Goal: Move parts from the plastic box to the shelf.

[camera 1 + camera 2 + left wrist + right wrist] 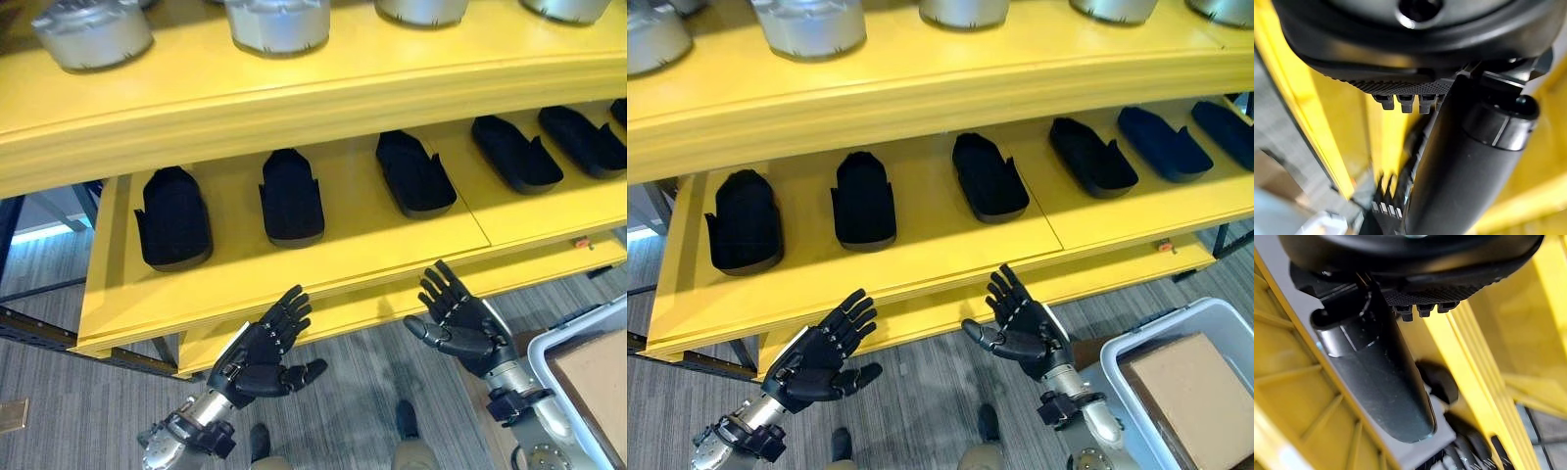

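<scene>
A yellow shelf [323, 269] fills the upper scene, its lower board carrying a row of several black foam cradles [291, 198]. Silver round parts [93, 34] stand along the top board. My left hand [263, 354] hovers open just below the shelf's front lip at the left. Further right, my right hand [458, 321] is also open and holds nothing. The grey plastic box [1136, 348] sits at the lower right with a brown cardboard piece [1195, 387] in it. Both wrist views look past straight fingers [1400, 103] at yellow shelf boards.
Grey carpet floor [88, 411] lies under the shelf. A dark metal frame [39, 328] runs at the left below the shelf's corner. A small orange tag [582, 242] sits on the shelf's front edge at the right.
</scene>
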Controlling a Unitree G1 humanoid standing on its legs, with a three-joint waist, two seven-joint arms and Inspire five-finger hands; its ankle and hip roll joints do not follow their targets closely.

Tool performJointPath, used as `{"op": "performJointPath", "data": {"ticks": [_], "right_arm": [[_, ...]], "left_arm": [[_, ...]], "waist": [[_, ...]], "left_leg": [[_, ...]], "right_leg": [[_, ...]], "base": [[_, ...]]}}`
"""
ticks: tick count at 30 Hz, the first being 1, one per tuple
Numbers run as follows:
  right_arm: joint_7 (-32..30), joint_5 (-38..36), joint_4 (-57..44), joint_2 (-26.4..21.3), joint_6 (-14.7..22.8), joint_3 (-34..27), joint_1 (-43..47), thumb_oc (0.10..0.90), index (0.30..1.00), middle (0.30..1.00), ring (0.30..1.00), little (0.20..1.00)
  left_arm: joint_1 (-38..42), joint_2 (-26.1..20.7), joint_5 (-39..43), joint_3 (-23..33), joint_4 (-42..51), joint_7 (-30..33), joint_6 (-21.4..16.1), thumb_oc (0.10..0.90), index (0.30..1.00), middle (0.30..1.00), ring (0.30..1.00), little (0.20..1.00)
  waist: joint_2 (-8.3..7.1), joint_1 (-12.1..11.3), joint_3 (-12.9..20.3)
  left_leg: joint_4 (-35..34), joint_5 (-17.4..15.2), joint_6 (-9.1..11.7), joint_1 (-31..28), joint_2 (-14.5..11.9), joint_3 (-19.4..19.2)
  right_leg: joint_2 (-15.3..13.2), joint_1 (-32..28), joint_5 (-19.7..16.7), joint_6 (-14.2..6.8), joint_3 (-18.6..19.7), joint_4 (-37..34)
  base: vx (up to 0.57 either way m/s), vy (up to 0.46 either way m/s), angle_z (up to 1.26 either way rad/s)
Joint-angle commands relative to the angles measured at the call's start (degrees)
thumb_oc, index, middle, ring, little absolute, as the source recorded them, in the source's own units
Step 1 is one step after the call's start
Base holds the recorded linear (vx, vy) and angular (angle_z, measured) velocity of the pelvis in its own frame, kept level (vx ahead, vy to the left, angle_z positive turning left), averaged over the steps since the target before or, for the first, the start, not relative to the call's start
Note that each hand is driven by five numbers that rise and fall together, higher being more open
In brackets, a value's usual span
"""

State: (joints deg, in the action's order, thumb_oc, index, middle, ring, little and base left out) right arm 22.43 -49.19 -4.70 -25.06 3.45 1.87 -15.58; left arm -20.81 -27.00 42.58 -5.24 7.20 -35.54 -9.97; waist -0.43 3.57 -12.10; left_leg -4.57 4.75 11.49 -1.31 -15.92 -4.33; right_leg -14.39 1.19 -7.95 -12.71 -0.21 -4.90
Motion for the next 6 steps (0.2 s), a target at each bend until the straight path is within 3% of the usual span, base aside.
{"op": "performJointPath", "data": {"ticks": [1,3,6], "right_arm": [[5.62,-6.78,-7.36,-1.46,4.2,-3.71,2.53,0.9,1.0,1.0,1.0,1.0],[6.29,-6.72,-8.54,-1.78,5.22,-3.34,2.28,0.9,1.0,1.0,1.0,1.0],[7.51,-7.13,-11.67,-1.51,5.85,-3.16,2.26,0.9,1.0,1.0,1.0,1.0]], "left_arm": [[3.73,-3.09,6.16,4.51,6.43,-4.08,-4.8,0.9,1.0,1.0,1.0,1.0],[3.11,-3.51,8.65,5.69,7.15,-4.5,-4.19,0.9,1.0,1.0,1.0,1.0],[2.72,-3.01,10.36,6.96,8.93,-2.19,-6.12,0.9,1.0,1.0,1.0,1.0]], "waist": [[-1.11,-0.14,3.34],[-0.91,-0.2,3.62],[-0.79,-0.57,3.91]], "left_leg": [[-0.43,-1.88,-4.46,-0.81,-0.53,-4.56],[-0.43,-1.96,-4.45,-1.12,-0.43,-4.6],[-0.43,-2.21,-4.52,-1.68,-0.37,-4.68]], "right_leg": [[-2.35,-2.57,2.89,-0.49,-8.03,0.21],[-2.4,-2.79,2.89,-0.44,-8.1,0.15],[-2.42,-3.35,3.04,-0.49,-8.7,0.09]], "base": [[0.06,0.024,0.0],[0.05,0.021,0.0],[0.05,0.009,0.01]]}}
